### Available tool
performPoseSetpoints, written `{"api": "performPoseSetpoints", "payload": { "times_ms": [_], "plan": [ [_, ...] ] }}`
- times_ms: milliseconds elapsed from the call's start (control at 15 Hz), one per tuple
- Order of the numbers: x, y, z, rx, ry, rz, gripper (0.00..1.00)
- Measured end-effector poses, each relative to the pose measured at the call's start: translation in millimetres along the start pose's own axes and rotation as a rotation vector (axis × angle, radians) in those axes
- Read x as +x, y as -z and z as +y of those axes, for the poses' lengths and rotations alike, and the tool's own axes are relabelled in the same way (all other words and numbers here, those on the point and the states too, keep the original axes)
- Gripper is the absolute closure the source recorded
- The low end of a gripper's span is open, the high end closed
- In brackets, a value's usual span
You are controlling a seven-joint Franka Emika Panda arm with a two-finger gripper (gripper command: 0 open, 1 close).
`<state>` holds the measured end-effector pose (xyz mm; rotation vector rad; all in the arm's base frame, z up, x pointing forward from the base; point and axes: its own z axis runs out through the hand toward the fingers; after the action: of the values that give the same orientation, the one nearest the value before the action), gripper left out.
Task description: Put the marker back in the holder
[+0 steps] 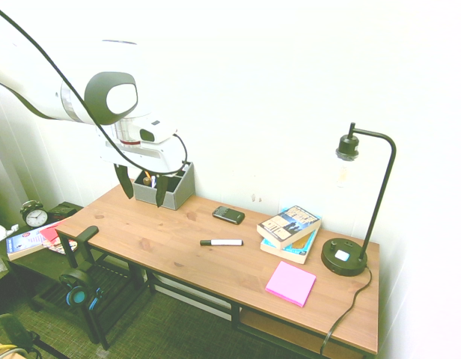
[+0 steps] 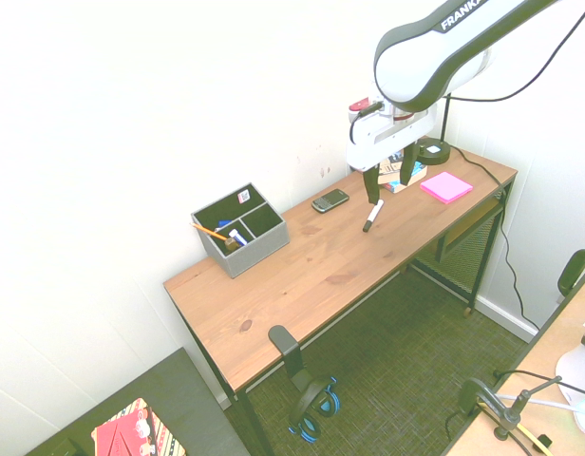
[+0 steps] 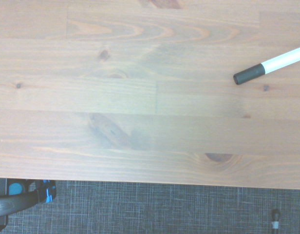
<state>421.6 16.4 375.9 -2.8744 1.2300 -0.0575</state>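
Observation:
The marker, white-barrelled with a black cap on its left end, lies flat near the middle of the wooden desk. It also shows in the second exterior view and in the wrist view. The grey holder stands at the desk's back left against the wall, with a yellow pencil and pens in its compartments. My gripper hangs well above the desk, open, with nothing between its fingers. In the second exterior view the gripper is above and just beyond the marker.
A dark phone lies behind the marker. Two stacked books, a pink sticky pad and a black lamp fill the desk's right end. Headphones hang at the front left corner. The wall runs close behind.

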Motion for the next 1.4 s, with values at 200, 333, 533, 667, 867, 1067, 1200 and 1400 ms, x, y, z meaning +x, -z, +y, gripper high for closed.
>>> {"api": "performPoseSetpoints", "payload": {
  "times_ms": [200, 333, 533, 667, 867, 1067, 1200, 1400],
  "plan": [
    [2.3, -2.1, -6.4, -0.004, -0.072, -0.002, 0.00],
    [25.8, -12.5, -22.1, -0.007, -0.196, 0.038, 0.00],
    [82.9, -71.0, -19.4, -0.010, -0.390, 0.075, 0.00],
    [110.6, -100.6, -18.1, -0.014, -0.526, 0.071, 0.00],
    [137.8, -118.8, -23.8, -0.002, -0.721, 0.077, 0.00],
    [147.7, -144.5, -30.3, 0.012, -0.835, 0.060, 0.00],
    [153.8, -164.0, -37.4, 0.023, -0.856, 0.046, 0.00],
    [164.6, -186.8, -46.4, 0.024, -0.860, 0.030, 1.00]
  ]
}}
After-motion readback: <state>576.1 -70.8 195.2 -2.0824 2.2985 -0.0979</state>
